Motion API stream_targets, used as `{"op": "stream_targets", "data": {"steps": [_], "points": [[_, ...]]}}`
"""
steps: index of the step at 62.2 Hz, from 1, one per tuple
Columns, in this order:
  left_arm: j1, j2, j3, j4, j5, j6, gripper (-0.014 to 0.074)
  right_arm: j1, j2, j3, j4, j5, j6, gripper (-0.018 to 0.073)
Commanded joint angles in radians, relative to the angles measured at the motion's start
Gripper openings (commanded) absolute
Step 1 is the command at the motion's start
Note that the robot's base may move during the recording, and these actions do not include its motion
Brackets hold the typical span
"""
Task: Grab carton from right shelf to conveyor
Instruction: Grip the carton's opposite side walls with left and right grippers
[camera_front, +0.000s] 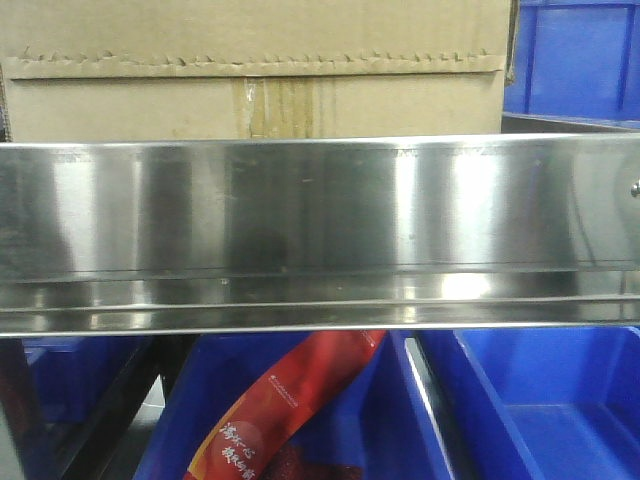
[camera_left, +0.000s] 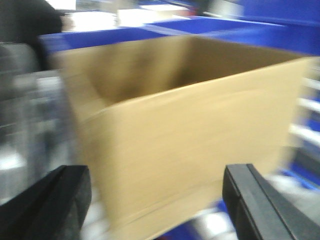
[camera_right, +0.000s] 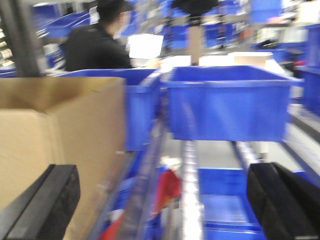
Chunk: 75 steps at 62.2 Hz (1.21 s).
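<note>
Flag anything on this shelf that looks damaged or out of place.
The carton has a ragged, serrated flap edge along its front and a yellowed tape stain at centre. Below the shelf rail, a red packet lies slanted in a blue bin. Nothing looks spilled.

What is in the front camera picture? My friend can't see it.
A big brown cardboard box sits on a shiny steel shelf, behind its wide front rail. There are blue plastic bins at the top right and underneath the shelf. A red packet with writing lies in one of the lower ones.
</note>
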Motion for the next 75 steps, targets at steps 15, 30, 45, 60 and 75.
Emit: {"op": "stream_targets", "data": {"steps": [15, 30, 45, 60, 75], "points": [[-0.103, 0.404, -0.458, 0.012, 0.218, -0.039, 0.044, 0.151, 0.383, -0.441, 0.006, 0.275, -0.003, 0.057], [-0.103, 0.67, -0.869, 0.342, 0.527, -0.278, 0.044, 0.156, 0.722, -0.908, 0.006, 0.59, -0.003, 0.057], [0.002, 0.866, -1.122, 0.268, 0.625, -0.308, 0.044, 0.156, 1.024, -1.309, 0.002, 0.81, 0.029, 0.057], [0.176, 0.945, -1.138, 0.136, 0.625, -0.294, 0.044, 0.164, 1.22, -1.47, -0.005, 0.81, 0.071, 0.057], [0.189, 1.034, -1.138, 0.142, 0.625, -0.267, 0.044, 0.165, 1.325, -1.472, -0.011, 0.81, 0.071, 0.057]]}}
